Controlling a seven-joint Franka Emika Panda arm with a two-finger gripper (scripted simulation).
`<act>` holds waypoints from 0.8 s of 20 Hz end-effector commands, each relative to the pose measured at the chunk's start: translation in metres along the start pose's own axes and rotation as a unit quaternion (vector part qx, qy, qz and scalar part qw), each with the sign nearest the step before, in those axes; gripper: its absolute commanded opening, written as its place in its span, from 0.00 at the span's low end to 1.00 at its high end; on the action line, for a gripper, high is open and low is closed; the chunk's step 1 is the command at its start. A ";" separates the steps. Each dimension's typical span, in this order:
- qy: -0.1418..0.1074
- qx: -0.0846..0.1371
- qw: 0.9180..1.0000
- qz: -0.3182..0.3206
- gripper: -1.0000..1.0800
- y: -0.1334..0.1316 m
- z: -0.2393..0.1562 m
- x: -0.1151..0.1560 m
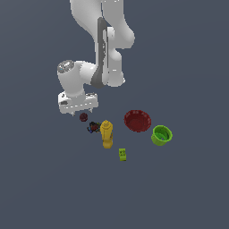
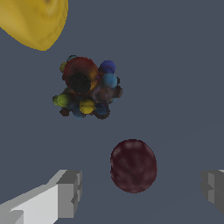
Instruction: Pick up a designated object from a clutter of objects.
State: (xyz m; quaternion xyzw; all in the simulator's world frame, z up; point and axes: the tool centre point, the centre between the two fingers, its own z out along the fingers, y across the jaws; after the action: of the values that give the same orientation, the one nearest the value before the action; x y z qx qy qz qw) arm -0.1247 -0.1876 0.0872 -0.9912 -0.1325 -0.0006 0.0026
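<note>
The small dark maroon ball [image 1: 83, 117] lies on the grey floor, at the exterior view's left end of the clutter. My gripper [image 1: 82, 110] hangs just above it, open and empty. In the wrist view the ball [image 2: 133, 165] sits between my two spread fingers [image 2: 65, 194], nearer the one at the frame's left edge, and my gripper [image 2: 141, 190] touches nothing. The dark multicoloured lump [image 1: 93, 127] lies close beside the ball and shows in the wrist view [image 2: 86, 87].
A yellow bottle [image 1: 106, 133] lies next to the lump; its end shows in the wrist view [image 2: 35, 19]. A wide red bowl [image 1: 137, 120], a green cup [image 1: 161, 135] and a small lime-green block [image 1: 122, 154] lie further to the exterior view's right.
</note>
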 end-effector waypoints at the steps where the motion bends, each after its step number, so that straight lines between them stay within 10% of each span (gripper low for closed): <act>1: 0.000 -0.002 1.000 -0.003 0.96 0.003 0.005 -0.008; 16: -0.001 -0.002 1.000 -0.004 0.96 0.004 0.026 -0.014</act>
State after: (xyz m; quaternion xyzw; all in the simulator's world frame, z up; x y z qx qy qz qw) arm -0.1370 -0.1952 0.0660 -0.9906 -0.1366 0.0001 0.0001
